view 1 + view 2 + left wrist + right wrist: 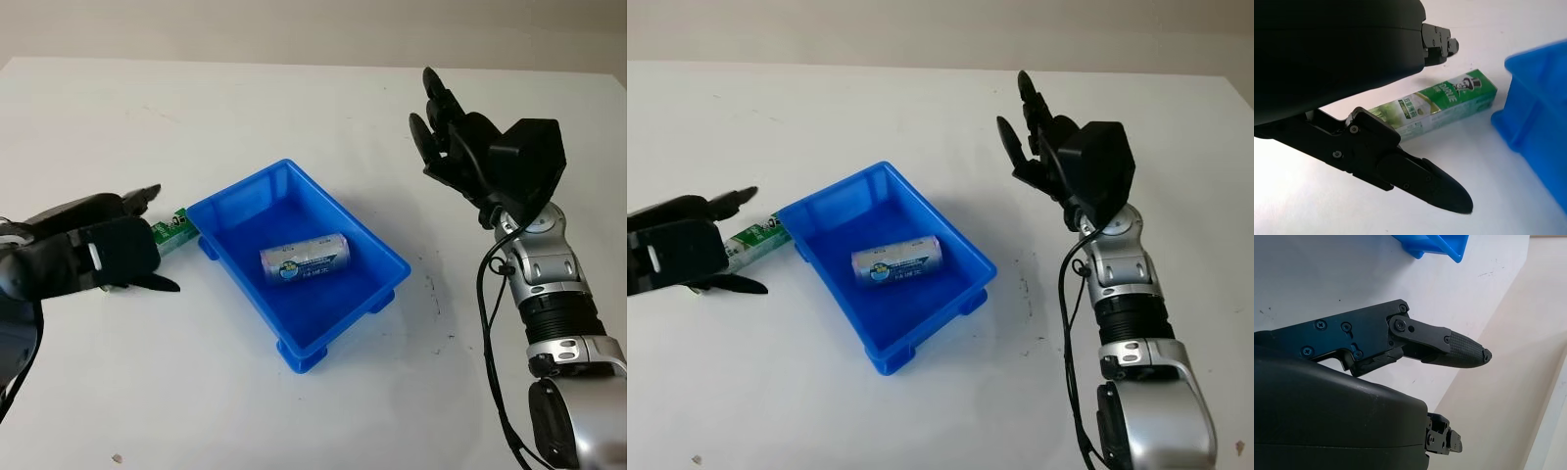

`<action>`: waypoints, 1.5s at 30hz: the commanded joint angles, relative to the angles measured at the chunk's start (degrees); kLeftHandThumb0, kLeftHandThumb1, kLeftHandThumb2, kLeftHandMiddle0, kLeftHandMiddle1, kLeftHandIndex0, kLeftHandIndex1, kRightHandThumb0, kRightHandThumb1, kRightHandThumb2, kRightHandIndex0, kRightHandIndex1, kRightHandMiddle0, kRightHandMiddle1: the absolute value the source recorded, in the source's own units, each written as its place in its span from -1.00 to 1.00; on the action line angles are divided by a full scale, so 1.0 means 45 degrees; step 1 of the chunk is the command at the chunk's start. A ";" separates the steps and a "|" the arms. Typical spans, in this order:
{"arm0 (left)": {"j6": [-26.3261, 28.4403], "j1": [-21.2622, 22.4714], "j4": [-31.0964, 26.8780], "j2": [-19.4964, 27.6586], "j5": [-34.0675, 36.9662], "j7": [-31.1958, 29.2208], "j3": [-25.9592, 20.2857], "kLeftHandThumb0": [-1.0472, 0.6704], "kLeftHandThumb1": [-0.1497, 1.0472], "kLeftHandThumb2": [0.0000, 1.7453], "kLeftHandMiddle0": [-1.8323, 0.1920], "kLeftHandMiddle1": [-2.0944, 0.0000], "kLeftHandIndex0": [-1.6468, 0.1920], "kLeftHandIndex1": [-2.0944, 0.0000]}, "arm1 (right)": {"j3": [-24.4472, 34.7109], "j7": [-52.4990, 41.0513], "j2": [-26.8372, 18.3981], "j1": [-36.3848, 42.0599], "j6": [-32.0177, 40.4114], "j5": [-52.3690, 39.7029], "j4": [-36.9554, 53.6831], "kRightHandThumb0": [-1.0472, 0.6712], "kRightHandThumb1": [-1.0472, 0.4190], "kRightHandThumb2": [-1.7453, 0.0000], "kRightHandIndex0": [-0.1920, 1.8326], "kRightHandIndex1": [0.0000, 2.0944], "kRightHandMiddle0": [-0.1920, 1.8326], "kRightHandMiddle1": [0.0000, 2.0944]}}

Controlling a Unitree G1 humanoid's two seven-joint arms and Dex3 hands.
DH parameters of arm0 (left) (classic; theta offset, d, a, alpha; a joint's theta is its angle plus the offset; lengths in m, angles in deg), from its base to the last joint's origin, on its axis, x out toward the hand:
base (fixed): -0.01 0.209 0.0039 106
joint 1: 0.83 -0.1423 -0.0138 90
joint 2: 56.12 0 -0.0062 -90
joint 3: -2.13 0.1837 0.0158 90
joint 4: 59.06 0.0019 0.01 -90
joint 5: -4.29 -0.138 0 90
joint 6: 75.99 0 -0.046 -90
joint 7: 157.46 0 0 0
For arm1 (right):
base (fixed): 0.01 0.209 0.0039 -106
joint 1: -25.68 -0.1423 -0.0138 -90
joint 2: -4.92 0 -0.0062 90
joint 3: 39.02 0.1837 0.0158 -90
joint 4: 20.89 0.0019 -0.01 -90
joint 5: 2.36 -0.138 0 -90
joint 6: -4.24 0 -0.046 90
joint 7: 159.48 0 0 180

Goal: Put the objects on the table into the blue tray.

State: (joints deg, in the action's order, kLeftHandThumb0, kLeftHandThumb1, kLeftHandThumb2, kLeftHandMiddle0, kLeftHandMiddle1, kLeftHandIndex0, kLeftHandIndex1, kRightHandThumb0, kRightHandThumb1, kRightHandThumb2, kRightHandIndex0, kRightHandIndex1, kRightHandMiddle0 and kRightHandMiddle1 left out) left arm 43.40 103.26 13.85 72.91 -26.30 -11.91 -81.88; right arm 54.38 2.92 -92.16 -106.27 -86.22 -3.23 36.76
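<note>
I see the blue tray (294, 257) set at an angle on the white surface (294, 108), between my two hands. One object lies inside it: a silver-wrapped cylindrical roll with a blue label (305, 259), on its side on the tray floor, apart from the walls.

The other object, a green and white toothpaste box (1442, 105), lies flat on the surface outside the tray. Its far end, as seen from my left hand, is just beside the tray's nearest corner; I cannot tell whether box and tray touch.

Left hand (103, 250): low over the surface, right at the near end of the box. In the left wrist view one finger (1422, 178) reaches along the near side of the box and another fingertip (1440, 44) sits beyond its far side, so the box lies between them. The hand is wide, not closed on it; I see no clear contact with the box. The tray corner stands directly ahead of this hand, past the box.

Right hand (456, 137): raised above the surface, to the right of the tray and well apart from it, fingers pointing up and away. It is open and carries nothing. In the right wrist view a tray corner (1437, 245) shows beyond its finger (1449, 347), with bare surface in between.
</note>
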 commanded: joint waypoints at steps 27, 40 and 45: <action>-0.0138 0.0498 0.3075 -0.3493 -0.4854 0.4869 0.1128 -0.23 1.00 -0.91 0.01 -1.00 0.54 -0.65 | 0.0175 -0.0637 -0.0090 -0.0097 -0.0115 -0.0287 0.0361 -0.45 -1.00 0.23 -1.00 -1.00 -1.00 -1.00; -0.0666 0.0462 0.3258 -0.3290 -0.5547 0.4151 0.1346 -0.30 1.00 -0.81 0.07 -1.00 0.73 -0.85 | 0.0293 -0.0670 -0.0047 -0.0256 -0.0005 -0.0456 0.0215 -0.47 -1.00 0.28 -1.00 -1.00 -1.00 -1.00; -0.0626 0.0613 0.3312 -0.3202 -0.5826 0.3724 0.1383 -0.27 1.00 -0.80 0.11 -1.00 0.75 -0.74 | 0.0259 -0.0748 -0.0053 -0.0268 -0.0036 -0.0406 0.0204 -0.46 -1.00 0.26 -1.00 -1.00 -1.00 -1.00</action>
State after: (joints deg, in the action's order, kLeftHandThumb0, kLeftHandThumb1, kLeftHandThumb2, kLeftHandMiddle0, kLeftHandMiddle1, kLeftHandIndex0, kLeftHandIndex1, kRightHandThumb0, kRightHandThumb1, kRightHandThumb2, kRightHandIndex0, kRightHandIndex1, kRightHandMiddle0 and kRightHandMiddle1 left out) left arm 40.69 105.87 28.07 58.08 -51.76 5.21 -76.19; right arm 55.37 -0.35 -92.16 -106.45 -86.02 -5.03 37.24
